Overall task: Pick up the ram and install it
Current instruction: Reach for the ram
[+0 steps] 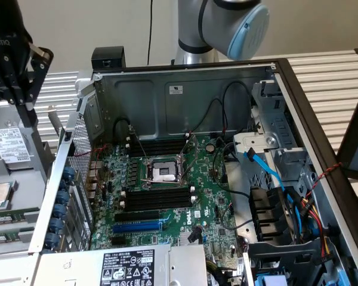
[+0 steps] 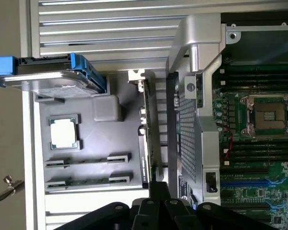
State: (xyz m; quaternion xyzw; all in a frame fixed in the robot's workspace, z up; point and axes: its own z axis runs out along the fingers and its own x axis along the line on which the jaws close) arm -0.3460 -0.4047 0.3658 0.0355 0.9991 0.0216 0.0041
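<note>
Gripper (image 1: pixel 18 83) hangs over the gray tray (image 2: pixel 116 140), on the exterior view's left of the open PC case (image 1: pixel 167 113); cannot tell how wide it is. Two ram sticks (image 2: pixel 89 160) stand on edge in the tray near a CPU (image 2: pixel 65 132), apart from the gripper.

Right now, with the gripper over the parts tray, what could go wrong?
1. Two thin green ram sticks stand close side by side on the dark grey tray; the black gripper above could knock the neighbour while taking one.
2. The case's perforated metal side wall stands between tray and green motherboard; a carried stick might clip it.
3. Black cables hang by the long black memory slots and could snag.
</note>
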